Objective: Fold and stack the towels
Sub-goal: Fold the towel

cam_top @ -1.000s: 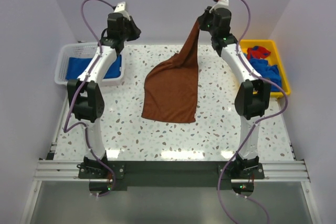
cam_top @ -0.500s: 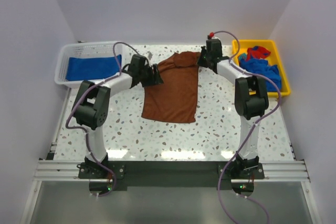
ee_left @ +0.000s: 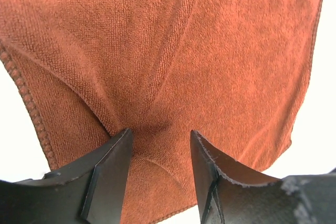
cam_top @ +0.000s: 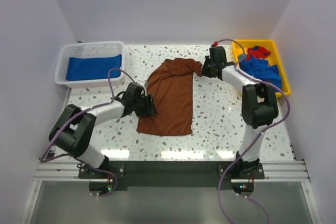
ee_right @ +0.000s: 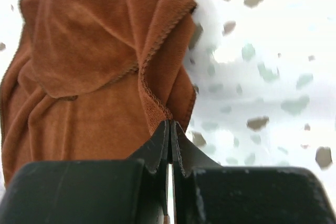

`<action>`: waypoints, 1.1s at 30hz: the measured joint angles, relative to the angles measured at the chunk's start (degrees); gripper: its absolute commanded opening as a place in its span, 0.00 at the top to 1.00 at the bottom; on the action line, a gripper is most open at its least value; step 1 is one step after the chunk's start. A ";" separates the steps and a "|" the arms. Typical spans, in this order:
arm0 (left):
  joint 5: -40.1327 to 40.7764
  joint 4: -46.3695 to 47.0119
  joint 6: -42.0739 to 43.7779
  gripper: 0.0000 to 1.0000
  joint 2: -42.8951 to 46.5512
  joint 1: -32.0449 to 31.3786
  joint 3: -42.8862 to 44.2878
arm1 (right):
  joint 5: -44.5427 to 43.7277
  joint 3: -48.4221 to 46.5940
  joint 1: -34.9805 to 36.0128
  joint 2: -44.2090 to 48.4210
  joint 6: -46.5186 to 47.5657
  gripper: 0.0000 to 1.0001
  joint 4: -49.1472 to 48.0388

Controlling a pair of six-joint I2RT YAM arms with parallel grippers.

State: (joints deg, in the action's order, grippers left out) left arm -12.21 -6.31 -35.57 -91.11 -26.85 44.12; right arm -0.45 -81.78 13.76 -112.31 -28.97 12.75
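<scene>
A rust-brown towel (cam_top: 170, 95) lies spread on the speckled table, its far end bunched into folds. My right gripper (cam_top: 203, 69) is shut on the towel's far right corner; the right wrist view shows the hem (ee_right: 152, 103) pinched at the tips of that gripper (ee_right: 170, 123). My left gripper (cam_top: 151, 107) rests low on the towel's left edge. In the left wrist view its gripper (ee_left: 160, 139) is open, both fingers pressed onto the towel (ee_left: 184, 51), with puckered cloth between them.
A white lattice basket (cam_top: 62, 66) at the back left holds a folded blue towel (cam_top: 94, 67). A yellow tray (cam_top: 264, 41) at the back right holds crumpled blue towels (cam_top: 262, 69) and a red one with blue patches (cam_top: 257, 52).
The right gripper has brought the hanging towel down onto the table. The left arm swung from beside the basket down to the towel's left edge, and its jaws opened.
</scene>
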 measured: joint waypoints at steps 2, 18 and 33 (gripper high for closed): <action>-0.02 0.04 -1.51 0.46 3.45 -1.07 -3.63 | 0.28 2.95 0.09 2.19 -0.17 1.00 1.07; 6.43 -14.58 -10.93 0.40 22.69 -6.29 -5.20 | 3.02 16.68 6.73 16.85 -0.22 1.00 7.19; 16.79 13.70 -10.01 0.50 -9.55 -6.29 11.78 | 6.08 18.38 6.45 17.00 -2.12 1.00 1.88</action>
State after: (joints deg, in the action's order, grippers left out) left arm 4.58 7.40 -45.58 -100.66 -33.15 55.90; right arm 5.63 -63.40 20.21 -95.31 -31.09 14.63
